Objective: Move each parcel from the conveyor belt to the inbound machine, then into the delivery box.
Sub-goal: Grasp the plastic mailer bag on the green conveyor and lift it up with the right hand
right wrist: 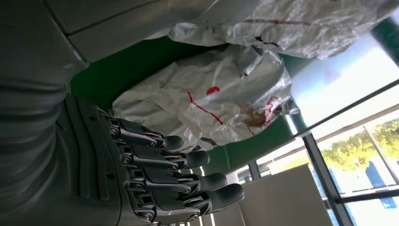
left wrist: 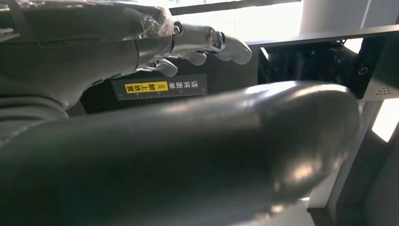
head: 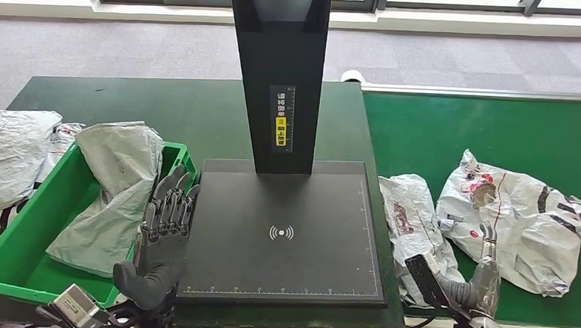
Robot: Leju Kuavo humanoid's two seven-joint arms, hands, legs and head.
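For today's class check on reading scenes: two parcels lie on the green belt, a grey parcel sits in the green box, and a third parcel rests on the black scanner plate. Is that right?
Not quite. The scanner plate is bare, as the head view shows. The rest stands: two parcels lie on the belt, and a grey parcel sits in the green box.

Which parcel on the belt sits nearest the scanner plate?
Start at the green conveyor belt right of the black scanner plate. Two crumpled white parcels lie there; it is the narrower parcel beside the plate's edge, slimmer than the wide parcel.
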